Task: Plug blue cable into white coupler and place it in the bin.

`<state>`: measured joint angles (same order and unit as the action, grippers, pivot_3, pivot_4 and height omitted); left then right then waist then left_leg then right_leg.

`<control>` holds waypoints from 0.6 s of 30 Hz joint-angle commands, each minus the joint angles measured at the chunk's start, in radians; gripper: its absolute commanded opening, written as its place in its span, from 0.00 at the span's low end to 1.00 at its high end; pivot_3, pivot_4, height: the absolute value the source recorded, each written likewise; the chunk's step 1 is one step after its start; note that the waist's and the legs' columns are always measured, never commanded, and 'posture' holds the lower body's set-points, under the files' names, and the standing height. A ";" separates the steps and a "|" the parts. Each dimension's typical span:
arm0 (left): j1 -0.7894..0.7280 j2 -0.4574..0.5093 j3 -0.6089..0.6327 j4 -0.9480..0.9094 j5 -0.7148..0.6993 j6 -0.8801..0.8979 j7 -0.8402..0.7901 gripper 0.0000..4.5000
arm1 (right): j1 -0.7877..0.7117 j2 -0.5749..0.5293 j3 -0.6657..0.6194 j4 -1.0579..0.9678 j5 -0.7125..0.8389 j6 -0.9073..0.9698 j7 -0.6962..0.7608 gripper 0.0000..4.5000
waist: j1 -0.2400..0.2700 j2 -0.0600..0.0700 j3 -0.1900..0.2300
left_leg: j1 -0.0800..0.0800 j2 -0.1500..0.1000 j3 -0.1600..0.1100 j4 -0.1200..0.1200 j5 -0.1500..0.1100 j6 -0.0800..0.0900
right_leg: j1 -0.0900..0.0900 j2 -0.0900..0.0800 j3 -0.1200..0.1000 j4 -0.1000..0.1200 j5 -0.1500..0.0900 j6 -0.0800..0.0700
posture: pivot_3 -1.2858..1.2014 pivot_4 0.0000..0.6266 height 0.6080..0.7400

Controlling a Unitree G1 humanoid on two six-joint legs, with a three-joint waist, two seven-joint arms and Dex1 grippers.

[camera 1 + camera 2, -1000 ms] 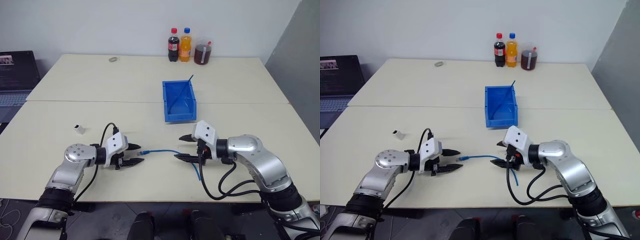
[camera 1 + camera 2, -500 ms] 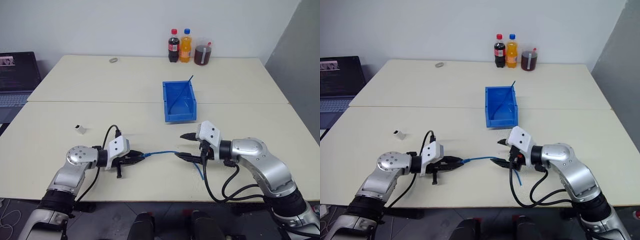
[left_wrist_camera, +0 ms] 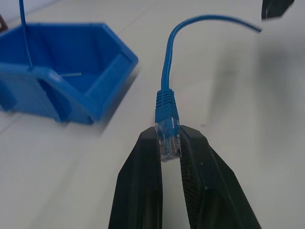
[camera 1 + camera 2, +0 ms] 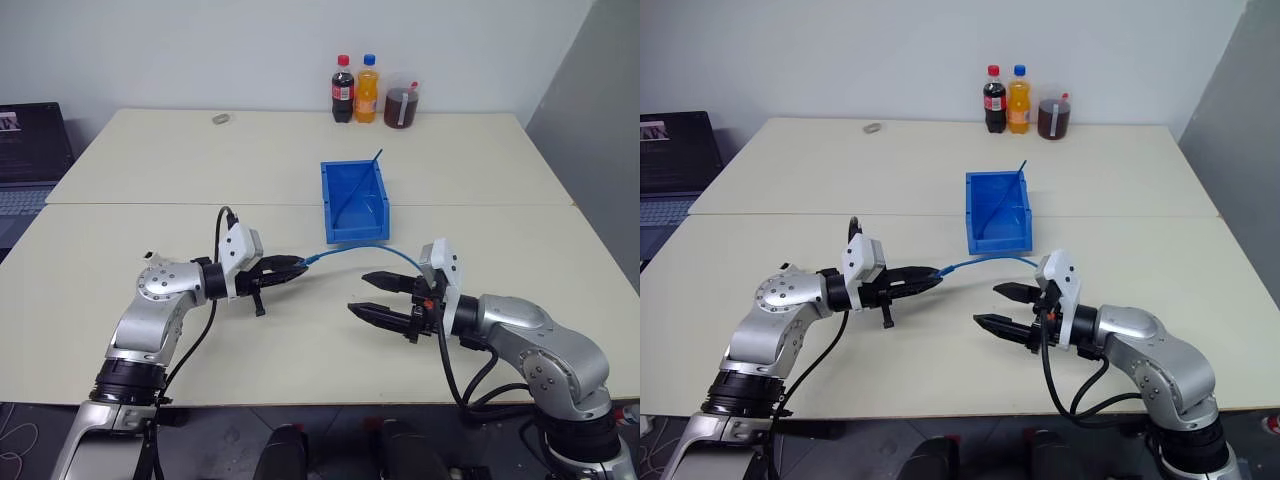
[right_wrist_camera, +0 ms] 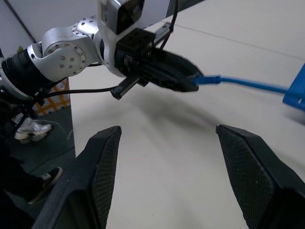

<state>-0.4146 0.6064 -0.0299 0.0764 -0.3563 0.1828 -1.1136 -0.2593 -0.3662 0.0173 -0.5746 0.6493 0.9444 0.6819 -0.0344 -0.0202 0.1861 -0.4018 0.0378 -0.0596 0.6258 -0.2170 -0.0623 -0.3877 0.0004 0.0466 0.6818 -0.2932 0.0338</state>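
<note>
Left gripper (image 3: 167,143) pinches the clear plug of the blue cable (image 4: 355,253) above the table (image 4: 150,160), while the right gripper (image 4: 378,297) hangs with its fingers spread wide and nothing between them, the cord arching from one toward the other. Around them stand a laptop (image 4: 30,135) at the left edge, three bottles (image 4: 368,90) at the far edge and a small ring-like object (image 4: 221,118) near the back, none blocking the arms. Between the arms and the bottles sits the bin (image 4: 353,200), with a thin blue strand leaning against its back wall; the white coupler is not something I can pick out.
</note>
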 commanded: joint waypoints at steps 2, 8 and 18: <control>-0.031 -0.011 0.043 -0.087 -0.120 0.124 -0.002 0.05 | -0.042 0.072 -0.021 0.039 0.034 -0.009 -0.089 0.75 | 0.000 0.000 0.000 | 0.000 0.001 0.000 0.000 0.000 0.000 | 0.000 0.001 0.000 0.000 0.000 0.000 | 0.52 0.24 1.00; -0.036 -0.008 0.063 -0.145 -0.230 0.274 -0.004 0.05 | -0.112 0.150 -0.010 0.124 0.035 -0.041 -0.139 0.75 | 0.000 0.000 0.000 | 0.000 0.001 0.000 0.000 0.000 0.000 | 0.000 0.001 0.000 0.000 0.000 0.000 | 0.52 0.24 1.00; -0.020 0.001 0.059 -0.181 -0.238 0.308 -0.009 0.05 | -0.172 0.221 0.012 0.168 0.068 -0.054 -0.160 0.75 | 0.001 0.000 0.000 | 0.000 0.001 0.000 0.000 0.000 0.000 | -0.001 0.001 0.000 0.000 0.000 0.000 | 0.52 0.24 1.00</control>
<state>-0.4335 0.5980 0.0085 -0.0630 -0.5753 0.4932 -1.1221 -0.4128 -0.1574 0.0242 -0.3988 0.6908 0.9098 0.5231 -0.0334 -0.0201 0.1863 -0.4022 0.0390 -0.0596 0.6254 -0.2170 -0.0623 -0.3884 0.0017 0.0465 0.6815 -0.2933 0.0335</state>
